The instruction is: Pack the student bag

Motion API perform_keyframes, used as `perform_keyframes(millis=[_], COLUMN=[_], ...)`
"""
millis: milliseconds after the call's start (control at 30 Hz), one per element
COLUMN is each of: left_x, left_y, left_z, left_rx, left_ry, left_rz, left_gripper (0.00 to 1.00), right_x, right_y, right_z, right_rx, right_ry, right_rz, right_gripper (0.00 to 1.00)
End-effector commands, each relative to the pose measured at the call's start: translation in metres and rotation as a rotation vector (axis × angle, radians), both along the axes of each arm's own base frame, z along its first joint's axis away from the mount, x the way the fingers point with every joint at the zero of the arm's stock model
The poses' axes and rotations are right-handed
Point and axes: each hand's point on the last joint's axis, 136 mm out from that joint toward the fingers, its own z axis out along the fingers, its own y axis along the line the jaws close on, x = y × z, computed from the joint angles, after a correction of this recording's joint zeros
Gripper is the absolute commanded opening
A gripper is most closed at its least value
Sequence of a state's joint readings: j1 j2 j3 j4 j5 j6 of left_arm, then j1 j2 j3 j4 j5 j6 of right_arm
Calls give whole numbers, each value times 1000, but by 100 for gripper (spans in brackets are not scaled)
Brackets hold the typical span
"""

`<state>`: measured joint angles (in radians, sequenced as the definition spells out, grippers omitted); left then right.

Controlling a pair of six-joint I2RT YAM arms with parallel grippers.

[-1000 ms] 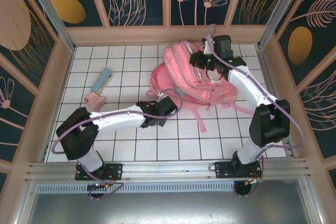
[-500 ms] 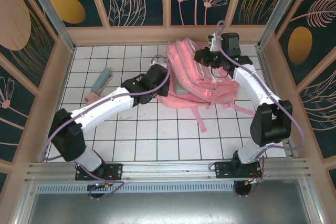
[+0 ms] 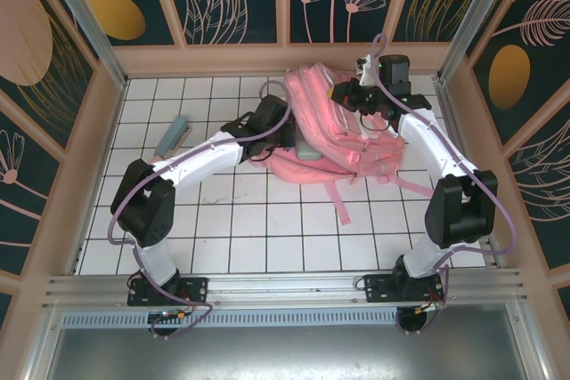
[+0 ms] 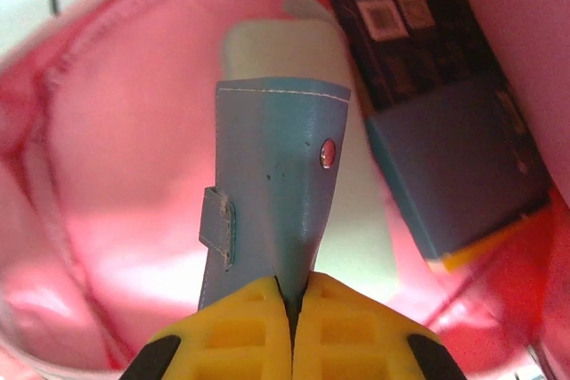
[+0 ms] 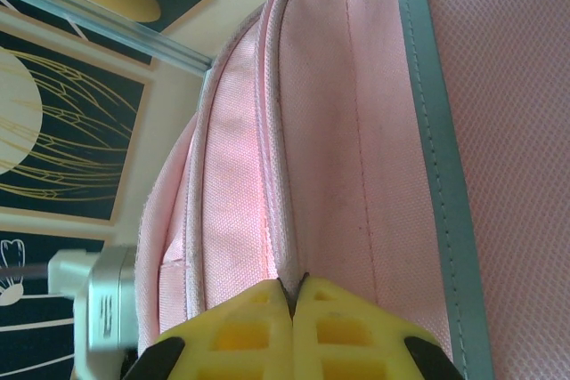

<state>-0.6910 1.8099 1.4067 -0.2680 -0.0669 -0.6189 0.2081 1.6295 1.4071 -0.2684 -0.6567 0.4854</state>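
Observation:
The student bag (image 3: 347,135), a large pink backpack, lies at the back right of the tiled table with its mouth facing left. My left gripper (image 3: 287,133) is at that mouth. In the left wrist view it (image 4: 292,284) is shut on a blue wallet-like case (image 4: 272,175) with a snap button, held inside the pink interior (image 4: 125,175). A pale green flat item (image 4: 361,220) and a dark blue book (image 4: 445,140) lie inside. My right gripper (image 3: 344,94) pinches the bag's upper edge; it (image 5: 294,285) is shut on a pink fabric fold (image 5: 294,175).
A teal oblong item (image 3: 174,136) lies on the white tiles at the left. A pink strap (image 3: 340,206) trails toward the front. Wooden-framed walls (image 3: 107,113) close in the table on three sides.
My left arm has swung from mid-table up to the bag's mouth, carrying the blue case inside. The right gripper has lifted the bag's edge slightly up and back.

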Motion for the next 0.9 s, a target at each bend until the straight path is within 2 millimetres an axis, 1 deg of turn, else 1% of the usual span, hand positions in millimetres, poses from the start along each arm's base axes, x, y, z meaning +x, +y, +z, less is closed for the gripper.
perform_keyframes(millis=[0,100,233,267,367,400,433,467,533,600,633,767,867], left_x=[25,39,55,58,65,66,65,65,64,63,63,60,57], left_y=[6,7,7,8,3,1,-2,-4,-5,-3,0,10,17], left_z=[0,-11,-34,-45,-61,-64,-65,-64,-60,-54,-51,-41,-24], left_rx=[-11,18,106,135,169,166,159,149,136,136,144,159,132], left_ry=[-30,-17,6,20,51,59,65,67,60,47,42,31,11], left_rz=[68,91,123,130,127,117,105,97,94,98,103,118,124], left_gripper=[0,0,0,0,0,3,16,23,30,44,48,49,51], right_x=[-4,-3,-3,-3,-2,-2,-1,-1,-1,-1,0,2,3], right_y=[-5,-4,-4,-4,-3,-3,-2,-1,0,1,0,0,3], right_z=[43,42,40,39,35,35,33,32,29,27,26,23,19], right_rx=[49,48,47,46,42,42,41,40,37,35,33,29,25], right_ry=[-119,-115,-114,-111,-104,-103,-99,-97,-94,-89,-88,-85,-77], right_rz=[-1,-2,-4,-3,-3,-2,-1,0,3,4,2,1,5], right_gripper=[0,0,0,0,0,0,0,0,0,0,0,0,0])
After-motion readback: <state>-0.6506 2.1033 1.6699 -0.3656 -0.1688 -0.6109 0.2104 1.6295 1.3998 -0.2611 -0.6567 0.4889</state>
